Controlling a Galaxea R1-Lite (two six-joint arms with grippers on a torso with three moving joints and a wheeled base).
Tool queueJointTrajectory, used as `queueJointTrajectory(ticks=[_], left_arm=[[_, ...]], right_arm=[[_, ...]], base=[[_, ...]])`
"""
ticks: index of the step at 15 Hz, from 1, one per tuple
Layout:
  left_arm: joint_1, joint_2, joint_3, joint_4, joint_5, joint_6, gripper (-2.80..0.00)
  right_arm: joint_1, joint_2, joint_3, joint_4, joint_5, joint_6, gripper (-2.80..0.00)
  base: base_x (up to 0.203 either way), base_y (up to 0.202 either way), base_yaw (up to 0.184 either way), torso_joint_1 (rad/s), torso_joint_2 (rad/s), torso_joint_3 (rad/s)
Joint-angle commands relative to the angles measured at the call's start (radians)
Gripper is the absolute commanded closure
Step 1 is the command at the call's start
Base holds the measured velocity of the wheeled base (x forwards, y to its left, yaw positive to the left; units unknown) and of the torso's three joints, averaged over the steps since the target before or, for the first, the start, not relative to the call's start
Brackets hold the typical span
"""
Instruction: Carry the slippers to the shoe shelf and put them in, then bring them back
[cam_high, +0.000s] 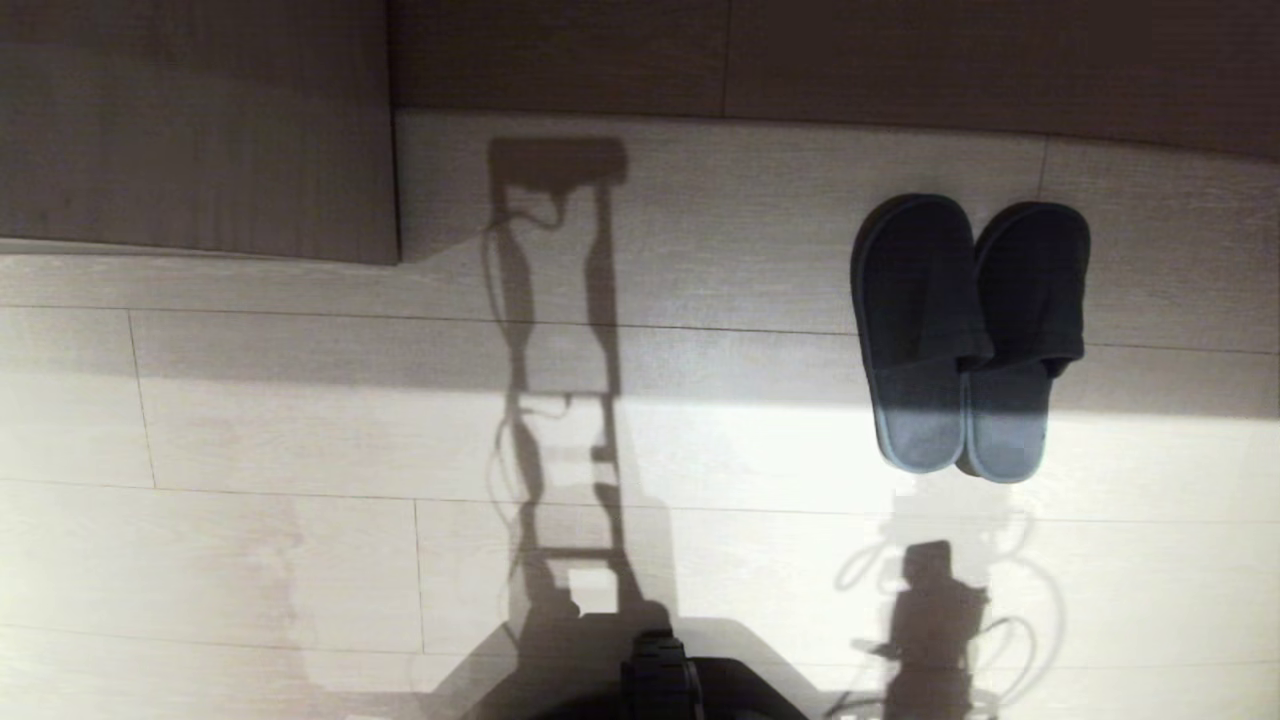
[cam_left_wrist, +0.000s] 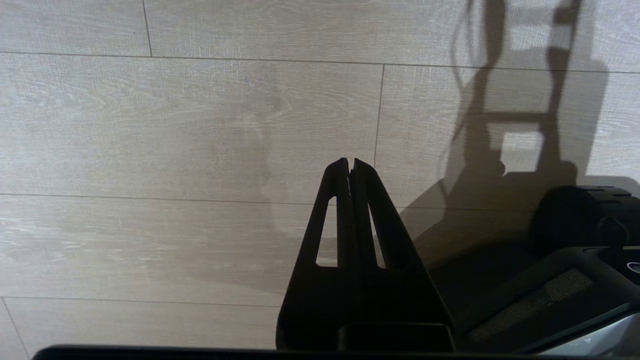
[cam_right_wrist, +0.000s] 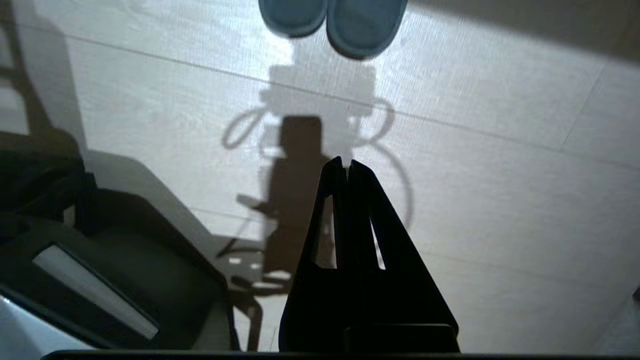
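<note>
Pale wood-grain plank floor (cam_high: 300, 560) under me, w/ dark brown panelling along the far edge and a taller dark cabinet block (cam_high: 190, 130) at far left. No low shoe shelf that I can make out from the head cam.

Progress, my read: the pair of flat, backless slate blue-grey slippers (cam_high: 968, 335) w/ dark toe bands and lighter rims sits on the floor, side by side and touching, toes toward the far wall, heels toward me. Nothing's in my grip. Can't tell from this alone whether the shelf trip is done and they're back, or whether nothing's begun. Either way, no carrying going on right now.

My right gripper (cam_right_wrist: 347, 165) is pinched fully together, empty, tips over bare floor. The slippers' heels (cam_right_wrist: 332, 22) show ahead of it, well apart from the tips, roughly in line w/ where it points; its shadow falls between.

My left gripper (cam_left_wrist: 350, 165) is likewise pressed together and empty, over bare planks beside my dark base (cam_left_wrist: 575, 240), no slipper in its cam.

If a pickup is due, the right one is the nearer arm; it'd need to spread first, then reach fwd.
</note>
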Motion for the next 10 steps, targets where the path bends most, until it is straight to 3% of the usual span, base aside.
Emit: queueJointTrajectory(ticks=[1,5,10], left_arm=[[0.0,0.0,0.0,0.0,0.0,-0.001,0.0],[0.0,0.0,0.0,0.0,0.002,-0.007,0.0],[0.0,0.001,0.0,0.0,0.002,-0.007,0.0]], right_arm=[[0.0,-0.017,0.001,0.024,0.003,0.002,0.0],[0.0,-0.019,0.003,0.029,-0.001,0.062,0.0],[0.0,-0.019,0.003,0.027,-0.003,0.07,0.0]], base=[[0.0,0.0,0.0,0.002,0.0,0.041],[0.0,0.0,0.0,0.003,0.0,0.158],[0.0,0.0,0.0,0.001,0.0,0.204]])
